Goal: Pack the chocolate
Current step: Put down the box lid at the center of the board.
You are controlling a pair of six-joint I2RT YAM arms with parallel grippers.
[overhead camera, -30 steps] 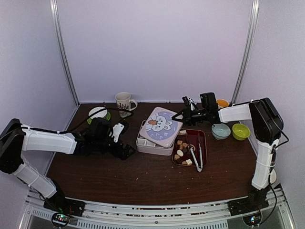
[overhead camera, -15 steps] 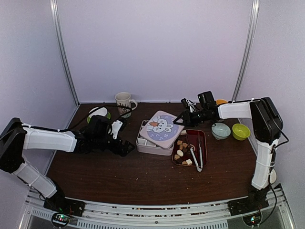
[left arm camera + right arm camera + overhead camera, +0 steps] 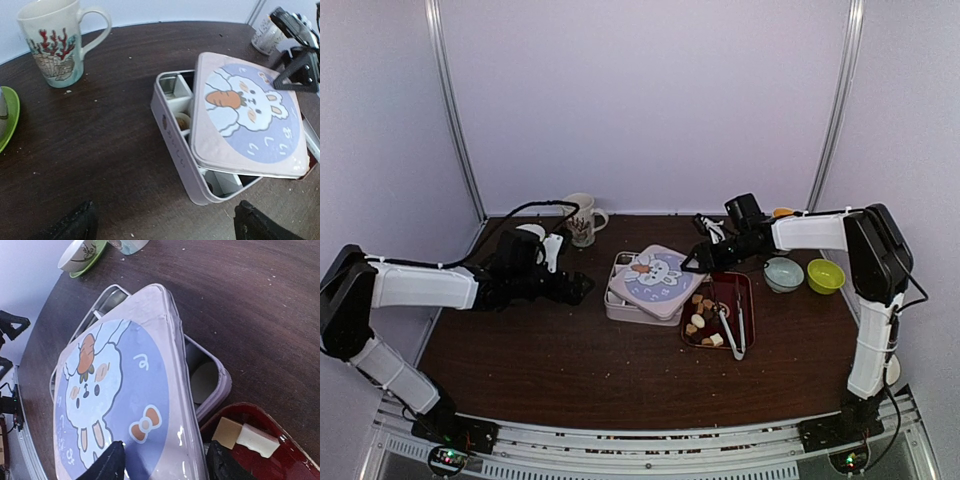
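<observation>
Both released — left gripper (image 3: 162, 227), right gripper (image 3: 167, 465); glossy lid (image 3: 120, 385) askew on tin (image 3: 172, 145), chocolate cubes (image 3: 228, 432) beside.

left end effector (image 3: 570, 288) wide open, right end effector (image 3: 692, 262) partly open, both stretched inward.

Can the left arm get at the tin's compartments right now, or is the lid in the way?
Only partly, I'd say. The bunny lid lies askew over most of the tin, leaving just the compartments along its left side uncovered. The open left gripper faces that side with only table between.
</observation>
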